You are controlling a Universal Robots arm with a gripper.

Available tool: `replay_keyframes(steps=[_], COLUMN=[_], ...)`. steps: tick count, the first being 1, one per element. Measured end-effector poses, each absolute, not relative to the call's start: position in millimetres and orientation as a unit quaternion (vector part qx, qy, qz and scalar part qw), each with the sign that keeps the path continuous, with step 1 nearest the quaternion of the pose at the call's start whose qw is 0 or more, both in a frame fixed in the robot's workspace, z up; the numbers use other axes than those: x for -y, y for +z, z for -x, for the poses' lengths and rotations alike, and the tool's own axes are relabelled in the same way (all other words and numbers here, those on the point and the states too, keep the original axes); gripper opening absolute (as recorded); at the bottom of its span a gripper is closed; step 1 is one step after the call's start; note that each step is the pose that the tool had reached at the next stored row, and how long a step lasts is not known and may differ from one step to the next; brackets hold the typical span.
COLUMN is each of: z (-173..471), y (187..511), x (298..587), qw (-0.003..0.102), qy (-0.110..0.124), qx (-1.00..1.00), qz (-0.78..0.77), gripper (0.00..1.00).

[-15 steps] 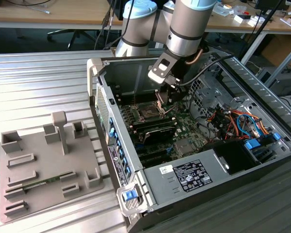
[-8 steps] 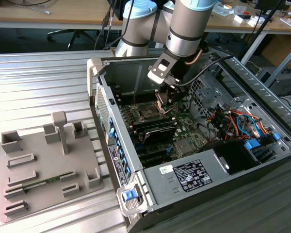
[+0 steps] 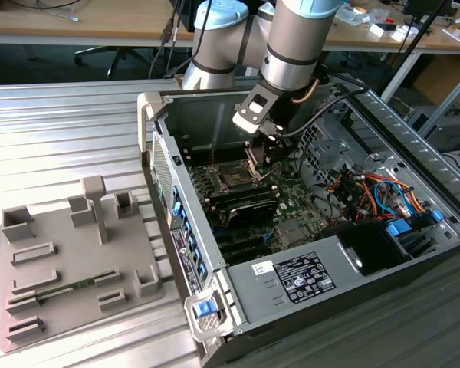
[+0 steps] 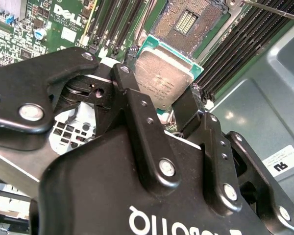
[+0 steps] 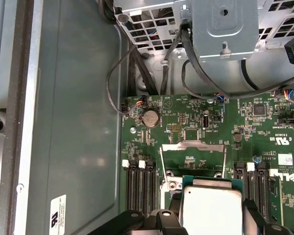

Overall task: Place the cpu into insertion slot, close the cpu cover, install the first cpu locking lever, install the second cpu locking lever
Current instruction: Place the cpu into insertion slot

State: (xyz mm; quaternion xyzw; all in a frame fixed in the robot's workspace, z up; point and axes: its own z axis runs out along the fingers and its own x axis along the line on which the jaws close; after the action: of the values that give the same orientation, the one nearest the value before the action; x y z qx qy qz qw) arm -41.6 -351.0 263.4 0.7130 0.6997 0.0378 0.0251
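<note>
- Second wrist view: my gripper (image 4: 159, 93) pinches the cpu (image 4: 162, 73) by two opposite edges, near the open insertion slot (image 4: 185, 22).
- First wrist view: the cpu cover (image 5: 193, 146) stands raised, beyond the cpu.
- Exterior view: my fingertips are hard to make out inside the computer case (image 3: 149, 107).

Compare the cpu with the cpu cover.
The cpu is a solid silvery plate; the cpu cover is a thin frame with an open middle. The cpu is clamped in the gripper; the cpu cover sits on the motherboard, untouched. Both are silvery and roughly square.
</note>
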Motion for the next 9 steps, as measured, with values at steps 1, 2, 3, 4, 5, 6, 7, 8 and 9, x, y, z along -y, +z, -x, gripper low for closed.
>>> replay_keyframes(steps=[1,2,3,4,5,6,7,8,9], z=[41.8,41.9,42.0,42.1,42.3,42.5,42.8,43.0,43.1], y=[263.3,263.2,263.0,262.9,262.8,262.4,262.1,261.9,261.6], x=[351.0,351.0,351.0,351.0,351.0,351.0,351.0,351.0,351.0], qw=[0.025,0.025,0.025,0.025,0.025,0.025,0.025,0.025,0.025], qy=[0.038,0.038,0.038,0.038,0.038,0.038,0.038,0.038,0.038], qx=[-0.7,-0.7,-0.7,-0.7,-0.7,-0.7,-0.7,-0.7,-0.7], qz=[-0.713,-0.713,-0.713,-0.713,-0.713,-0.713,-0.713,-0.713,-0.713], gripper=[0.55,0.55,0.55,0.55,0.55,0.55,0.55,0.55,0.55])
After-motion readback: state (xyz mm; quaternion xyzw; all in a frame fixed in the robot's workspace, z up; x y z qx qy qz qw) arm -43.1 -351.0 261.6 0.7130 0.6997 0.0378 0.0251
